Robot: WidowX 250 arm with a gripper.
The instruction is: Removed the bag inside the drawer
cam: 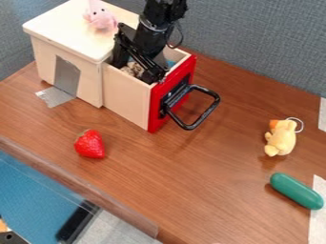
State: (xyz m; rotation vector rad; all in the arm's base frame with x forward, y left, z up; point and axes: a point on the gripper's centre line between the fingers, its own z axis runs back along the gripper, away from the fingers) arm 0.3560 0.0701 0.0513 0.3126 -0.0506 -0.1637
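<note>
The black gripper (137, 71) hangs down inside the pulled-out drawer (127, 97) of a small wooden cabinet. A brown and whitish patterned bundle (132, 69), which may be the bag, lies in the drawer right at the gripper. The arm hides part of it, and whether it is held is unclear. A bit of something blue (170, 63) shows behind the gripper, near the drawer's far side. The drawer has a red front (157, 107) with a black handle (207, 113) sticking out.
A pink plush toy (100, 18) sits on the cabinet top (60, 28). On the wooden table (185, 176) are a strawberry (90, 144) at left, a yellow plush duck (280, 138) at right and a green rounded object (297, 191) at lower right. A grey partition (267, 43) stands behind.
</note>
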